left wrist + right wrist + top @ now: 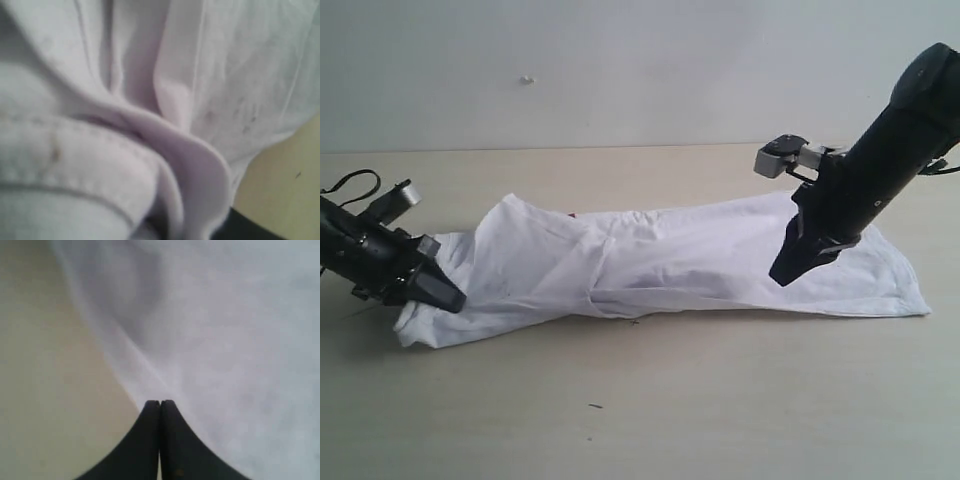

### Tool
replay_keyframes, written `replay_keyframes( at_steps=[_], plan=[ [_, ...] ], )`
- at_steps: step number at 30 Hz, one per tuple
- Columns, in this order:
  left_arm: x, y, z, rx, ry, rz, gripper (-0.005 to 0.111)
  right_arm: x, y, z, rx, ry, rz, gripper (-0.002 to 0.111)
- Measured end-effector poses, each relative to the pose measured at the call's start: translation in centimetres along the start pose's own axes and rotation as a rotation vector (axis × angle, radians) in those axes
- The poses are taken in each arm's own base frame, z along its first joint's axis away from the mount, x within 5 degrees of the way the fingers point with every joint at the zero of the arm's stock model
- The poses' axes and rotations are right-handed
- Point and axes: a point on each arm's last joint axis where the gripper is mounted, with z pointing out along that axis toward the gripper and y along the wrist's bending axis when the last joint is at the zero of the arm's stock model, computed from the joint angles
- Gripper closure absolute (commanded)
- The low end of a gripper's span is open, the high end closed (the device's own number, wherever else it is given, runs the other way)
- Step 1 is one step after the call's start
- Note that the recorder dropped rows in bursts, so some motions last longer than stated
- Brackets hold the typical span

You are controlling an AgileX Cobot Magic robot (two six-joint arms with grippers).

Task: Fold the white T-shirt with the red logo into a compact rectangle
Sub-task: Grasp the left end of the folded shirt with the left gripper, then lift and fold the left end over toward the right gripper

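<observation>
White T-shirt (670, 265) lies bunched, left tool (453, 299) seemingly pinching it.

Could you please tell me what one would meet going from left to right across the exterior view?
Left pincer → sliver of the red logo → right pincer; the white T-shirt stretches across that whole span.

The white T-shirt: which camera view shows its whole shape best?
The exterior view: the white T-shirt lies there end to end, stretched across the table. The left wrist view shows only bunched folds, the right wrist view only a plain patch.
</observation>
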Motion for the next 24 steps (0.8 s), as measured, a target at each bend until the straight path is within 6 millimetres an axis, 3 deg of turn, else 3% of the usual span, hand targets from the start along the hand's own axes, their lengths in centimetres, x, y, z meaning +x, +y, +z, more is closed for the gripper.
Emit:
replay_keyframes(
  at_steps=[3,6,7,10,16,20,24],
  plan=[
    [1.6,1.0,-4.1,-0.015,0.039,0.002,0.102,0.5,-1.3,-0.1,0.141,0.051,0.07,0.108],
    [2.2,1.7,-9.4,-0.009,-0.108,-0.079,0.102,0.3,-1.8,-0.2,0.203,0.023,0.12,0.108],
    [1.7,1.3,-11.1,0.009,-0.202,-0.104,0.102,0.2,-2.0,-0.2,0.218,0.01,0.132,0.108],
    [0.6,-1.2,-12.5,0.053,-0.309,-0.102,0.102,0.1,-2.1,-0.3,0.238,-0.006,0.137,0.108],
    [-2.0,-8.1,-10.2,0.171,-0.325,-0.004,0.102,0.0,-2.3,-0.3,0.25,-0.02,0.172,0.108],
    [-3.5,-13.7,-6.6,0.295,-0.29,0.063,0.102,0.0,-2.3,-0.3,0.253,-0.024,0.205,0.108],
    [-4.3,-19.7,-1.9,0.289,-0.257,0.171,0.102,0.1,-2.3,-0.3,0.26,-0.021,0.248,0.108]
  ],
)
